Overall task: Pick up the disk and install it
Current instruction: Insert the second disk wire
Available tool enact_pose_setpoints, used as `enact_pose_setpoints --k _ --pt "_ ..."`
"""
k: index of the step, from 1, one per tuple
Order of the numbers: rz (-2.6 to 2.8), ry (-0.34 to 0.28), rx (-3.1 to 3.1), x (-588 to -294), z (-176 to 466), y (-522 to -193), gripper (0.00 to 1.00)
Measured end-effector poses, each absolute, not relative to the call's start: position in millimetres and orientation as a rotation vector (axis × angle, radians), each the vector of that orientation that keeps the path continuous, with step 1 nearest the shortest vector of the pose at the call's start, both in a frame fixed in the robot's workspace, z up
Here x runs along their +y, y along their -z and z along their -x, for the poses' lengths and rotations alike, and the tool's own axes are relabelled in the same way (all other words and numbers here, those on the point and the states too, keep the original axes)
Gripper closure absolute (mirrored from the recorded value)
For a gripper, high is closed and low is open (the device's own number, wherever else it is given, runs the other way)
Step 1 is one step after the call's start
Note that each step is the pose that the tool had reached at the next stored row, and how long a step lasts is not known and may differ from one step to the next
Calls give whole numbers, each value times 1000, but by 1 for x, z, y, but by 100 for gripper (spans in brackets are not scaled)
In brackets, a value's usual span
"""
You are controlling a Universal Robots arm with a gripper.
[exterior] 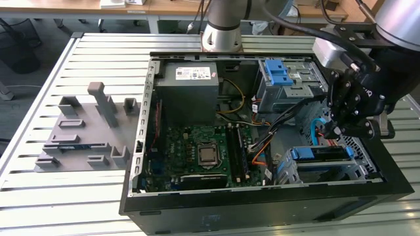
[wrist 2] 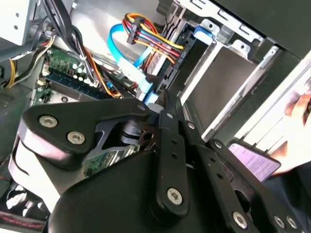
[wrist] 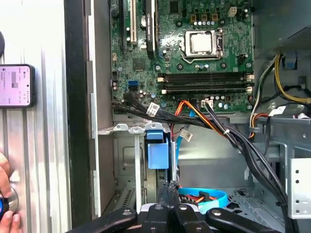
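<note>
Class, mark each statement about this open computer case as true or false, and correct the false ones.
1. The gripper hangs over the case's drive-bay side, at the exterior view's right. True.
2. The motherboard's processor socket is covered by a cooler. False: the socket is bare, with no cooler on it.
3. The disk sits in the lower bay inside the case. True.
4. The grey fixture stands inside the case. False: it stands on the table outside the case, at the exterior view's left.
5. A phone lies on the table beside the case. True.
</note>
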State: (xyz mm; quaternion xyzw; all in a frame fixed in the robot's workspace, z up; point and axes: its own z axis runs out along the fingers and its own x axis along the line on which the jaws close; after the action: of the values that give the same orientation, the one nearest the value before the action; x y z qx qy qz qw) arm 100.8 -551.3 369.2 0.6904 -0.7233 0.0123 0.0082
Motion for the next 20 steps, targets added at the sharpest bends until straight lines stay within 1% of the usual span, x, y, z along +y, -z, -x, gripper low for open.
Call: enact_pose_setpoints --k 7,12,20 --pt "-2158 -37 -2261 -549 -100 -378 89" --pt "-2168 -13 -2272 -548 -100 -379 89" --pt "-2172 -5 -2275 -548 -100 -386 89"
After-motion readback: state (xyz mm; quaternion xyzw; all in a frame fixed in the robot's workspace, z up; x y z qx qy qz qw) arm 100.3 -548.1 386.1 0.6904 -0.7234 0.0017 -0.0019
